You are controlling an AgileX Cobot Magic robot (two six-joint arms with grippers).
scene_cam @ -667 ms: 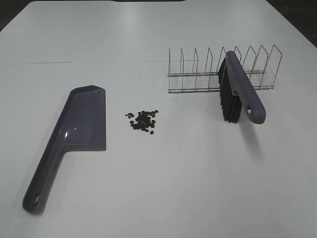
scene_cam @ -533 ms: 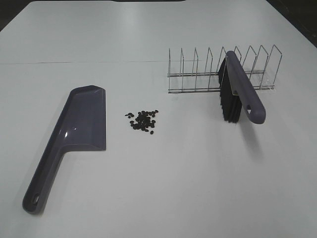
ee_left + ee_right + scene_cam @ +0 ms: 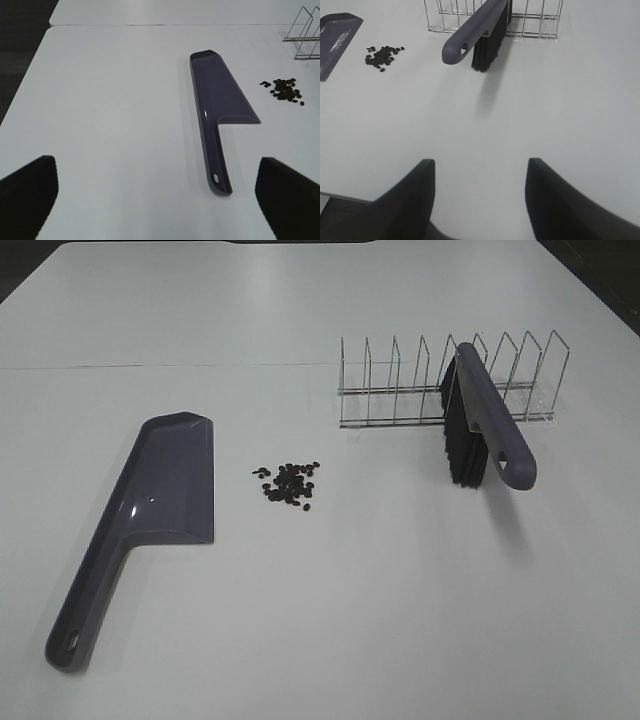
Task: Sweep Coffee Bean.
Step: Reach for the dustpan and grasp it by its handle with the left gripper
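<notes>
The coffee beans (image 3: 289, 483) lie in a loose cluster on the white table, right of the purple dustpan (image 3: 150, 510), which lies flat with its handle toward the front. The beans also show in the left wrist view (image 3: 285, 90) and the right wrist view (image 3: 382, 55). A purple brush (image 3: 484, 425) with black bristles leans in the wire rack (image 3: 450, 380), handle sticking out toward the front. My left gripper (image 3: 155, 192) is open, well short of the dustpan's handle (image 3: 218, 170). My right gripper (image 3: 480, 192) is open, short of the brush (image 3: 477, 32). Neither arm shows in the high view.
The wire rack stands at the back right with several empty slots. A table seam (image 3: 160, 366) runs across the back. The table's left edge (image 3: 25, 85) borders dark floor in the left wrist view.
</notes>
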